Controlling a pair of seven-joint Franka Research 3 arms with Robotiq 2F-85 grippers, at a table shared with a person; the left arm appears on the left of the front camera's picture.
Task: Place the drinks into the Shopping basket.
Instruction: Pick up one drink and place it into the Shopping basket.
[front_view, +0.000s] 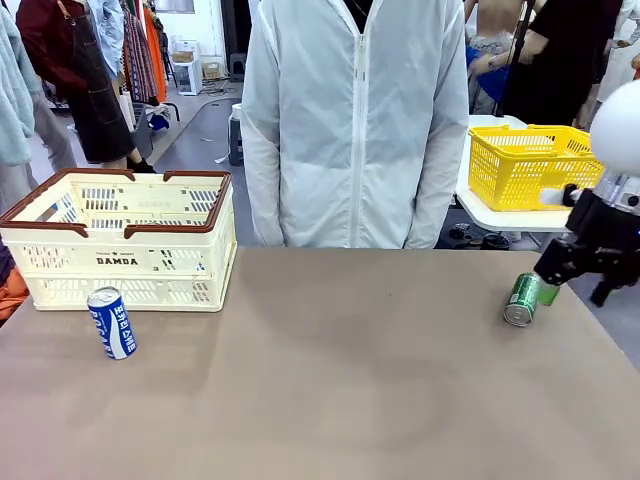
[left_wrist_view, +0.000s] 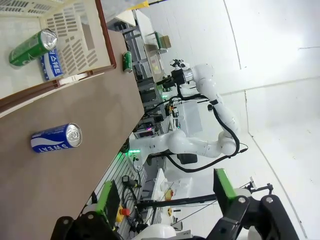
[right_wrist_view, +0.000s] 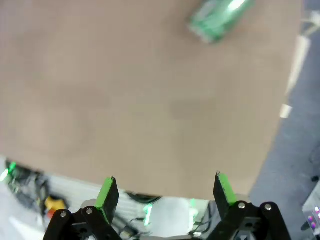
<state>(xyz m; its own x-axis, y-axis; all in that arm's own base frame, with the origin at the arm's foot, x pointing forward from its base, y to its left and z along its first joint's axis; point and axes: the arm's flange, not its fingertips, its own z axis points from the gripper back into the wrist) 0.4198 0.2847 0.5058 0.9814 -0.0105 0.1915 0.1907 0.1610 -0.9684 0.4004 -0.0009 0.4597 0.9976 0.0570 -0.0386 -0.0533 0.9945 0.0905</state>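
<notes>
Now the green can (front_view: 522, 299) lies on its side by the right edge of the surface (front_view: 330, 390), silver top toward the near edge. The right jaws, wide apart, hang just beside it; the left jaws are apart too.

- Robot lab staged as a shop.
- Clothes rack (front_view: 143, 52) at the back.
- Shopping basket (front_view: 120, 262) and yellow basket (front_view: 525, 165) set out.
- Equipment benches (left_wrist_view: 152, 50) along a white wall (left_wrist_view: 270, 60).

right gripper (right_wrist_view: 165, 191) jaws wide apart; left gripper (left_wrist_view: 165, 196) likewise
</notes>
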